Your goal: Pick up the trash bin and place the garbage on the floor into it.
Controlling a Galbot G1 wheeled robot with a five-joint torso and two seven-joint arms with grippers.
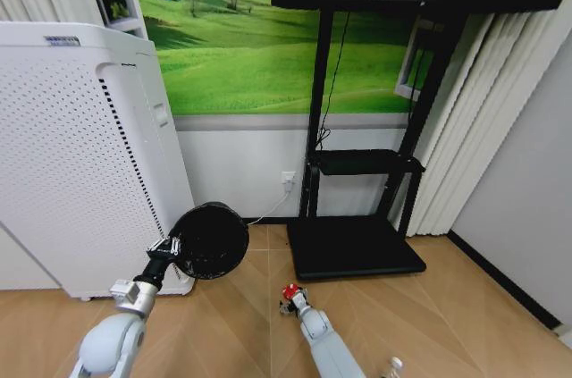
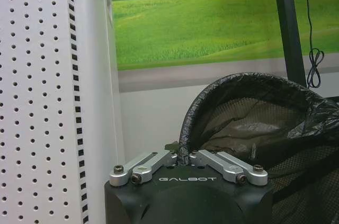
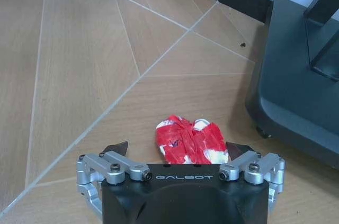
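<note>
The right gripper is low over the wood floor, its jaws spread wide on either side of the red-and-white wrapper, which lies between the fingertips. The left gripper is pinched shut on the rim of the trash bin, held up beside the white cabinet unit. The left wrist view shows its black liner; the head view shows a small bottle on the floor near the right arm

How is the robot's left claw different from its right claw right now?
The left gripper is pinched shut on the rim of the trash bin, while the right gripper is open around the red-and-white wrapper. The left gripper holds its bin up off the floor beside the white cabinet; the right gripper is down at the wooden floor. Both are black with silver links.
</note>
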